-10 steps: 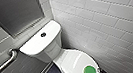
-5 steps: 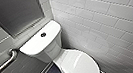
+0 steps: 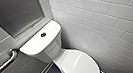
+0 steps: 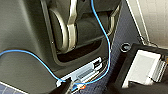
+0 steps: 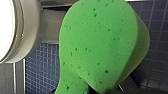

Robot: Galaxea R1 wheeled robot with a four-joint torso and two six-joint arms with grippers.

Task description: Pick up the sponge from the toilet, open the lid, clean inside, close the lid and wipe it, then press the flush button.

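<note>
The bright green sponge (image 5: 100, 45) has drawn away from the front edge of the lid (image 3: 80, 65), where it was a second ago. The right tool (image 5: 105, 88) pinches it beside the toilet (image 3: 40, 40) bowl, over blue floor tiles (image 5: 37, 70). The lid lies shut, not yet opened.

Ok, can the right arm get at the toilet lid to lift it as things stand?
Probably yes: the lid lies shut and bare, with the toilet just beside that wrist. But the sponge seems held there, so hooking the lid's edge may be awkward.
</note>
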